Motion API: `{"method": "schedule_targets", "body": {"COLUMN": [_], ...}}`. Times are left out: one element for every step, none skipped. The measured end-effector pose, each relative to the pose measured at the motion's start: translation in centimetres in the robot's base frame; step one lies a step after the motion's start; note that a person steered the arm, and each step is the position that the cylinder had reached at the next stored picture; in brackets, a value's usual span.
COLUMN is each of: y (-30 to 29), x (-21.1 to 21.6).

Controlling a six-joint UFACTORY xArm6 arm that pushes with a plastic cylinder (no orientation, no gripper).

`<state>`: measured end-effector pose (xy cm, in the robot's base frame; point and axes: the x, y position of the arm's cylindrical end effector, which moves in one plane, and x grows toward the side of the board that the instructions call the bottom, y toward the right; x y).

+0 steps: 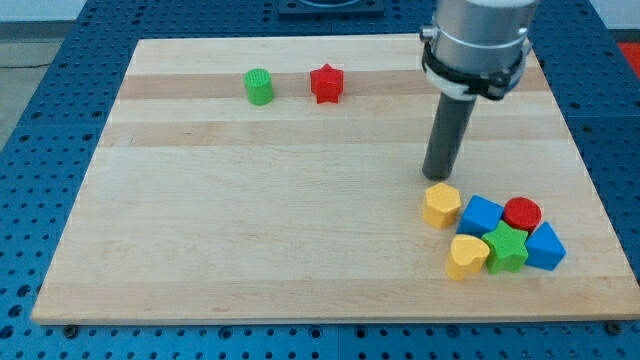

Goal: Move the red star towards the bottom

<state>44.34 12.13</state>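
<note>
The red star (327, 83) lies near the view's top, a little left of centre, on the wooden board (250, 220). A green cylinder (259, 86) stands just to its left. My tip (434, 177) rests on the board at the view's right, well to the right of and below the red star, just above a yellow hexagon block (441, 205). The tip touches no block that I can tell.
A cluster sits at the view's bottom right: a blue block (481, 215), a red cylinder (522, 214), a green star (506, 249), a yellow heart (466, 256) and a blue triangular block (544, 247). The board lies on a blue perforated table (40, 120).
</note>
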Motion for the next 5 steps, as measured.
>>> {"method": "schedule_targets", "body": {"y": [0.0, -3.2, -8.6, -13.0, -14.2], "x": [-5.7, -12.9, -17.7, -17.6, -14.0]}}
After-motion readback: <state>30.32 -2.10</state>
